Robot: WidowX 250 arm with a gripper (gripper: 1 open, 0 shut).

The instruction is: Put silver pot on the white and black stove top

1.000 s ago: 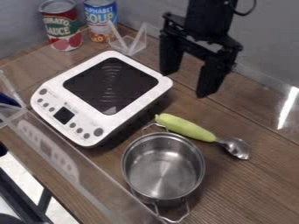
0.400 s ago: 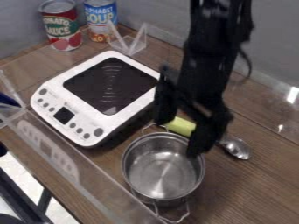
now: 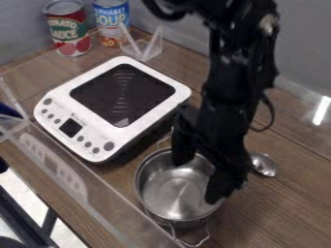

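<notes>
The black robot gripper (image 3: 203,179) hung with its jaws spread wide over the rim of the round shiny steel pot (image 3: 172,193), which sat toward six o'clock of the flat white stove top with black glass centre (image 3: 119,94), presumably placed there to pinch the pot's wall for lifting.
</notes>
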